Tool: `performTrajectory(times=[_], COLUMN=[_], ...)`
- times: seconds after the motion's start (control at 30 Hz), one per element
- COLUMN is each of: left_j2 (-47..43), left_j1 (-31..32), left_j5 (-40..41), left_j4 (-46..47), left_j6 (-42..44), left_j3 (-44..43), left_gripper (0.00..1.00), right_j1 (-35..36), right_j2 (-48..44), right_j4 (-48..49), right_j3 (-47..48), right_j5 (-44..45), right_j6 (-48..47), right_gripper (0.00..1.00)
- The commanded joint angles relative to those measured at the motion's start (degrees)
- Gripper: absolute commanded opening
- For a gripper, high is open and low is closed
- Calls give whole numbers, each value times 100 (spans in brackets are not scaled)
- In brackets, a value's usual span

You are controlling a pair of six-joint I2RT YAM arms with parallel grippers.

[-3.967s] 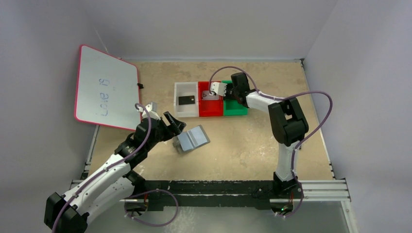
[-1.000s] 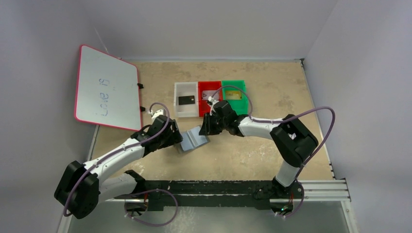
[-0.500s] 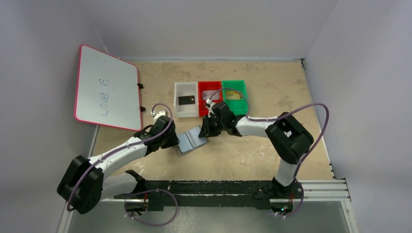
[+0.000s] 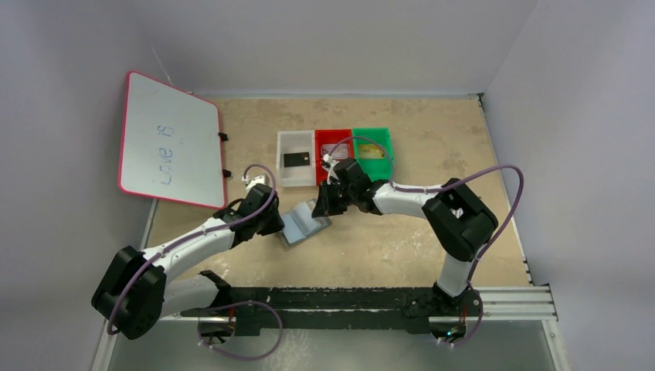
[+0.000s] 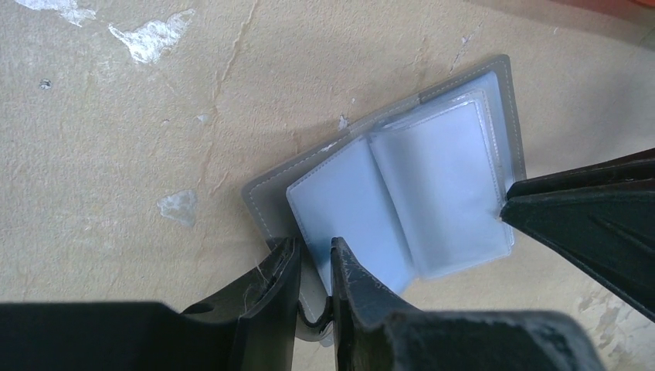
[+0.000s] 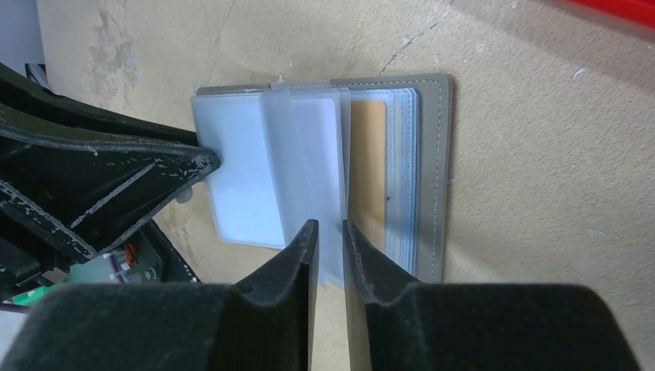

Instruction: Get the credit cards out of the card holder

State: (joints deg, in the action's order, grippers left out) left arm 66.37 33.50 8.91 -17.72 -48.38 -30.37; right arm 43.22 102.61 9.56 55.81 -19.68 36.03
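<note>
The grey card holder [image 4: 303, 225] lies open on the table between both arms. In the left wrist view its bluish clear pockets [image 5: 409, 201] fan out, and my left gripper [image 5: 314, 261] is shut on the near edge of its grey cover. My right gripper [image 6: 330, 234] is slightly open at one clear pocket leaf [image 6: 305, 154], lifted from the stack. A tan-orange rectangle [image 6: 369, 158] shows through a pocket beside it; I cannot tell whether it is a card. A black credit card [image 4: 296, 160] lies in the white tray, a gold one [image 4: 371, 152] in the green tray.
White tray [image 4: 283, 165], red tray [image 4: 334, 175] and green tray [image 4: 382, 141] stand in a row behind the holder. A whiteboard with a pink rim [image 4: 166, 139] leans at the far left. The two grippers face each other closely across the holder.
My left gripper has closed onto the holder's edge. My right gripper has opened slightly at a pocket leaf and shifted slightly left. The holder has barely moved.
</note>
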Motion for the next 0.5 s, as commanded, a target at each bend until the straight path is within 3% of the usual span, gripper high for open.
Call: performTrajectory(times=[0.0,0.1,0.3,0.47], left_j2=[-51,-53,-34,-34], left_j1=[7,8,3,8], left_j5=[-57,-73,-108,-117], left_j4=[228,230,278,280], left_j6=[77,78,74,76], left_j3=[-28,-32,-27,-41], left_gripper=[20,19,19,18], right_j1=[75,101,107,127], right_j2=[-188,-299,-226,-217], right_j4=[-168,-236,369,63], right_j3=[287,325,249,351], right_j5=[18,119,-775,-410], right_j6=[48,-38,147,116], right_gripper=[22,23,22,24])
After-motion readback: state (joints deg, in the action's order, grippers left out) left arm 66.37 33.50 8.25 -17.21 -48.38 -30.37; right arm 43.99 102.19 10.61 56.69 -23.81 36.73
